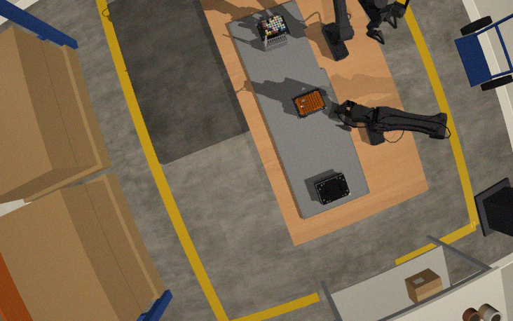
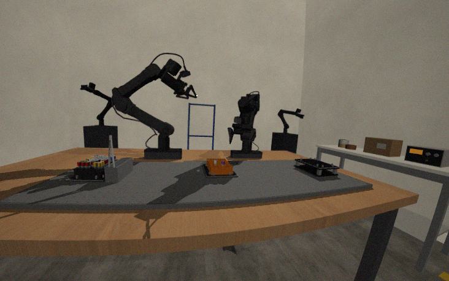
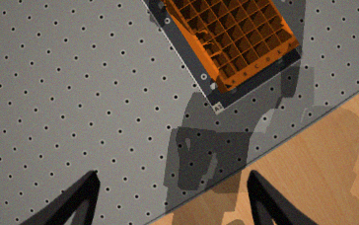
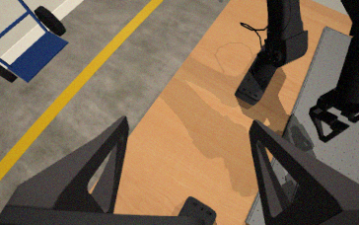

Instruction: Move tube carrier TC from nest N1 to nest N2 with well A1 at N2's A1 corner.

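The orange tube carrier TC (image 1: 309, 102) sits in the dark transfer nest N1 (image 3: 197, 64) at the middle of the grey mat. It also shows in the exterior view (image 2: 219, 166) and in the left wrist view (image 3: 232, 39). A few vials stand in it. The black raised nest N2 (image 1: 331, 188) stands empty near the mat's end, and it also shows in the exterior view (image 2: 316, 166). My left gripper (image 1: 338, 115) is open and empty above the mat's edge beside TC, as the left wrist view (image 3: 173, 207) shows. My right gripper (image 1: 383, 28) (image 2: 187, 93) is open, empty and raised high, over the wooden table (image 4: 189, 163).
The vial rack R1 (image 1: 279, 30) with coloured vials stands at the mat's far end. The grey holder H1 (image 2: 118, 169) stands next to it, with the forceps T1 (image 2: 111, 149) upright in it. A side table (image 2: 384, 159) with boxes stands beyond N2.
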